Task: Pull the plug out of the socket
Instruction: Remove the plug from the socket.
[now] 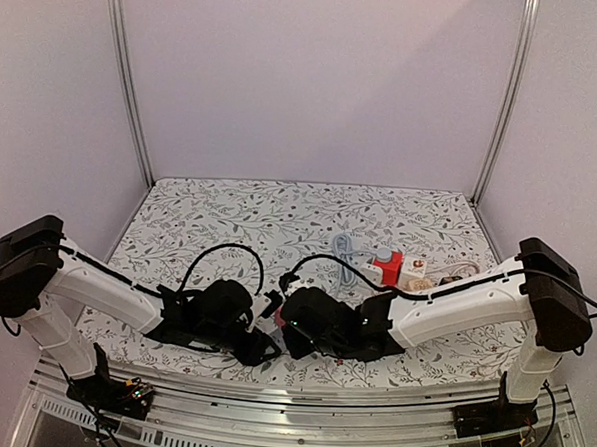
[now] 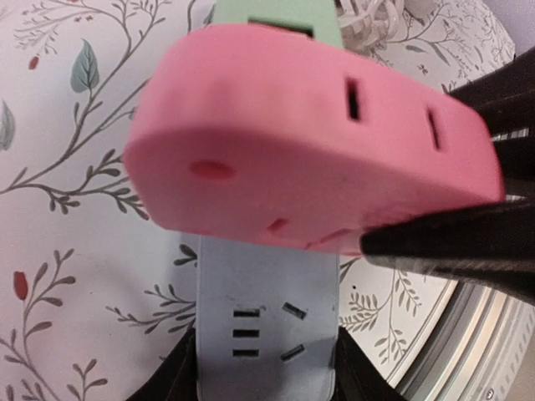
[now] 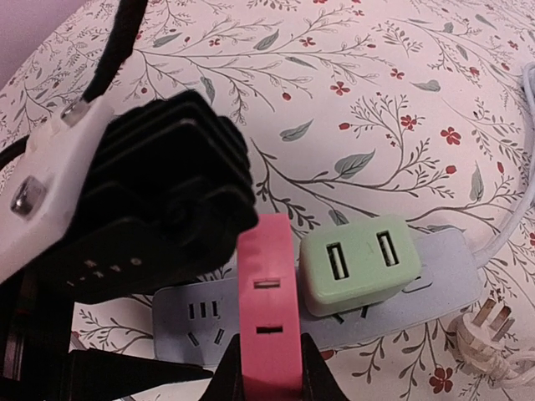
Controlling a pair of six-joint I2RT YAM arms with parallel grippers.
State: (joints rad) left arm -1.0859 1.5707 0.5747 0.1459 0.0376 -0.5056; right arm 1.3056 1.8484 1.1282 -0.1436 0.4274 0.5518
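A pale blue power strip (image 3: 188,313) lies on the floral table. A pink plug (image 3: 269,326) and a green USB adapter (image 3: 359,263) stand on it side by side. My right gripper (image 3: 272,376) is shut on the pink plug, one finger on each flat side. My left gripper (image 2: 267,368) is shut on the free end of the strip (image 2: 267,317), with the pink plug (image 2: 309,142) just beyond it. In the top view both grippers meet near the front edge, left (image 1: 258,327) and right (image 1: 291,321). I cannot tell whether the plug's pins are still in the socket.
A white cable ending in a loose white plug (image 3: 485,334) lies right of the strip. A red and white adapter (image 1: 386,268) and a coiled white cable (image 1: 347,256) lie behind the right arm. The table's metal front edge (image 2: 468,334) is close by.
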